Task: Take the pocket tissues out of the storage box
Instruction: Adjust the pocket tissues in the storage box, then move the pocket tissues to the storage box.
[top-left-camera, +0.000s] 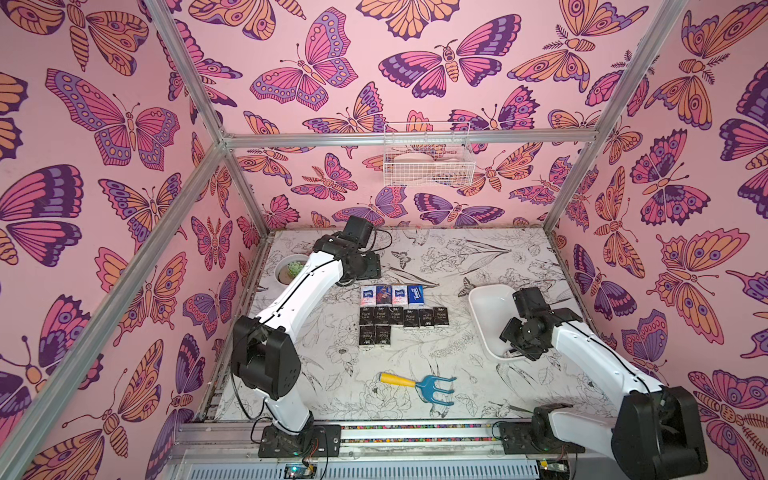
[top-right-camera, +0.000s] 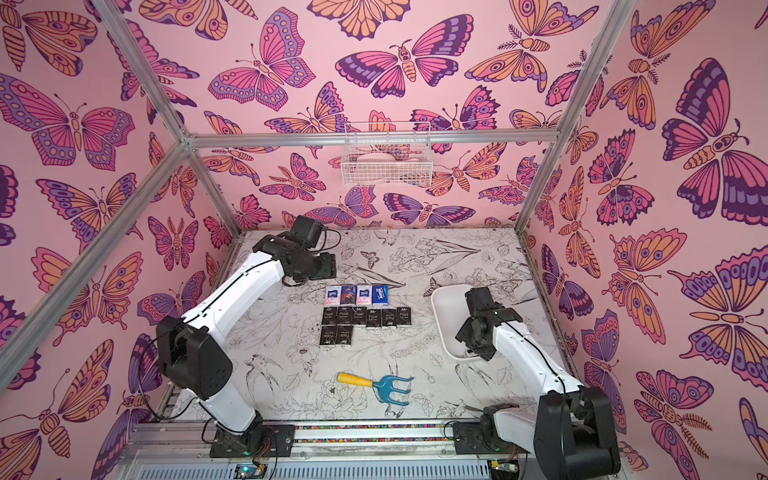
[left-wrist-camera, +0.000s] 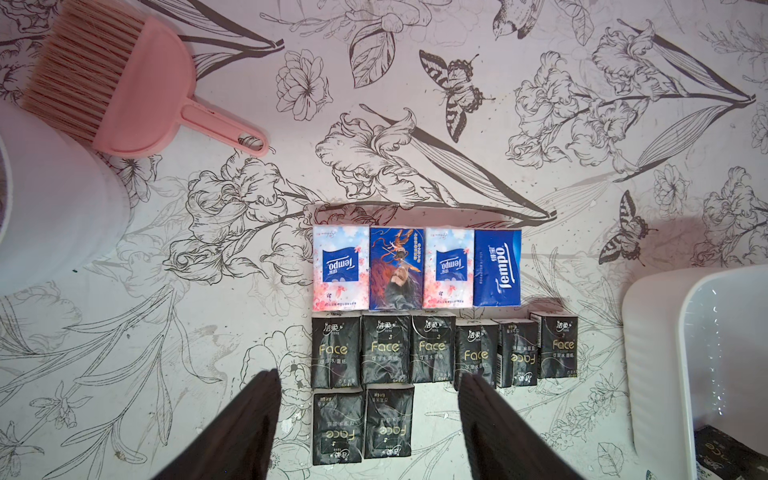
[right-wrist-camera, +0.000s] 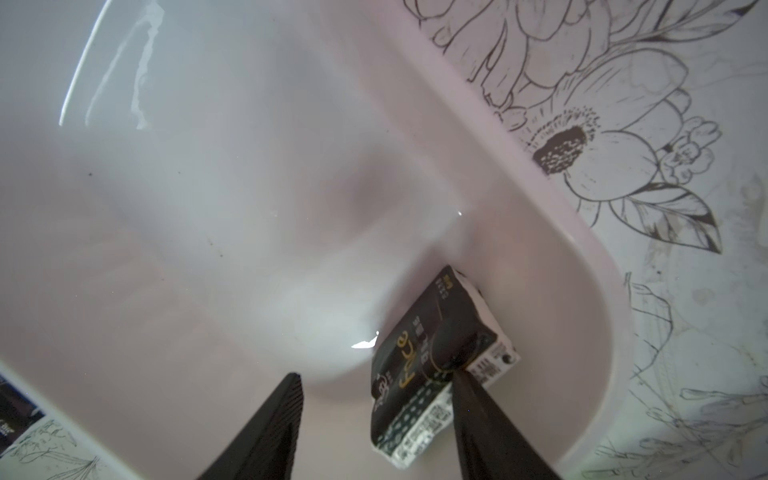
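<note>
Top views, both: you have the flower-print tabletop (top-left-camera: 457, 374) filling the floor of the cell, with a white arm at each side. Your left arm (top-left-camera: 299, 291) reaches over the far left part. Your right arm (top-left-camera: 582, 353) bends down into the storage box (top-left-camera: 484, 303)

Storage box: white, shallow, rounded corners. It lies at the right side of the tabletop, well apart from the laid-out packets

Wire basket (top-left-camera: 428, 162): white, hung on the back wall
Plant pot (top-left-camera: 286, 270): round, white, green succulent, far left, partly behind your left arm
Pink brush (left-wrist-camera: 124, 91): lies flat just beside the pot in the left wrist view
Hand rake (top-left-camera: 419, 384): yellow handle, blue tines, near edge of the tabletop, apart from everything else

Pocket tissues (top-left-camera: 399, 316): twelve lie flat on the tabletop in three tidy rows, edges touching or nearly so. The far row has four blue and white-blue packs, three of them lettered Tempo. The middle row has six black Face packs. The near row has two black Face packs below the left end of the middle row. One more black packet (right-wrist-camera: 428, 361) lies in a rounded corner of the storage box, up against its wall (right-wrist-camera: 519, 249)

Left end effector (left-wrist-camera: 368, 374): fingers spread wide, nothing between them, hanging above the black rows
Right end effector (right-wrist-camera: 374, 374): fingers parted inside the box. One fingertip (right-wrist-camera: 469, 399) sits on the black packet and the other stands clear of it, so you have no grip on it
</note>
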